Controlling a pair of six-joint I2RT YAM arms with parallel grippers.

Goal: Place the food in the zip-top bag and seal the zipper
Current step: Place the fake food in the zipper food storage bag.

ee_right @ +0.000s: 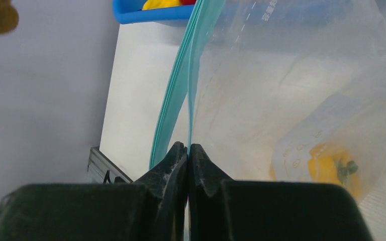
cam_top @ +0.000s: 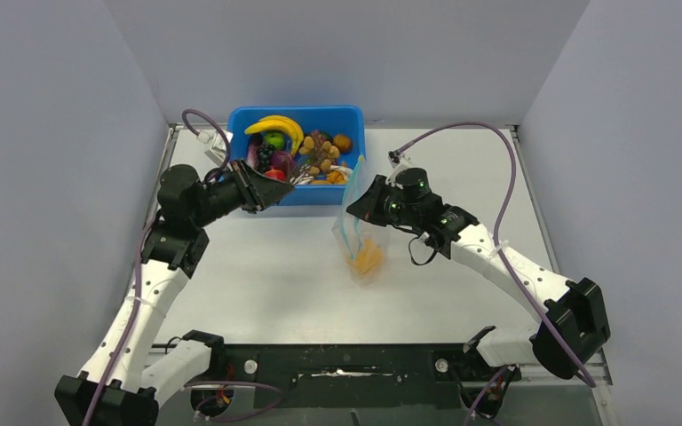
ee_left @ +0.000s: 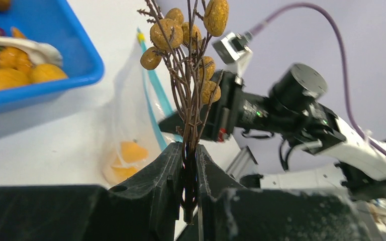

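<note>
My left gripper point(cam_top: 266, 191) point(ee_left: 190, 148) is shut on the brown stem of a twig bunch of tan berries point(cam_top: 318, 153) point(ee_left: 183, 35), held over the tub's front edge near the bag. The clear zip-top bag point(cam_top: 360, 232) point(ee_right: 281, 90) point(ee_left: 130, 110) hangs upright from my right gripper point(cam_top: 361, 200) point(ee_right: 188, 148), which is shut on one lip of the teal zipper point(ee_right: 181, 85) point(ee_left: 153, 100); the mouth gapes slightly. An orange-yellow piece point(cam_top: 367, 259) point(ee_right: 326, 168) lies in the bag's bottom. A banana bunch point(cam_top: 280, 126), green apple point(cam_top: 273, 139) and dark grapes point(cam_top: 266, 158) lie in the tub.
The rigid blue tub point(cam_top: 346, 114) point(ee_left: 75, 45) stands at the back centre, clear of the bag's top corner. Grey walls close in the left, right and back. A black rail point(cam_top: 346, 364) runs along the near edge between the arm bases.
</note>
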